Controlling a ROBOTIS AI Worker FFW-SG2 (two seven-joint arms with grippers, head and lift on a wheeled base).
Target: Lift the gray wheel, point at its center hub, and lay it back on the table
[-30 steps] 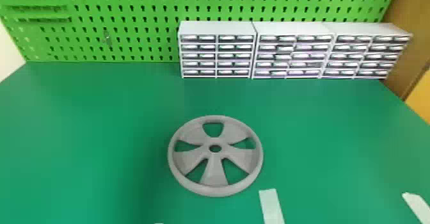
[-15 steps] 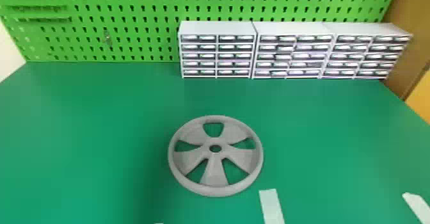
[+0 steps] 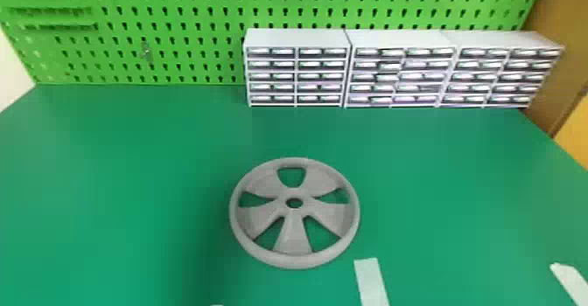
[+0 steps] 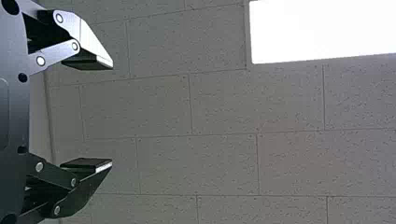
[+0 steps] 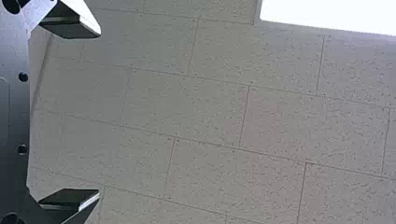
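Gray wheel (image 3: 294, 238) — apart from left end effector (image 4: 112, 114) and right end effector (image 5: 100, 113) — both released.

The green table (image 3: 109, 174) held the gray wheel (image 3: 293, 237), lying flat. White drawer units (image 3: 297, 38) stood along its back. One pale strip (image 3: 371, 281) lay near the wheel, another (image 3: 571, 279) farther right.

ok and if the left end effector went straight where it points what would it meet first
Likely the tiled ceiling; the way from the left end effector looks free, though depth is unclear.
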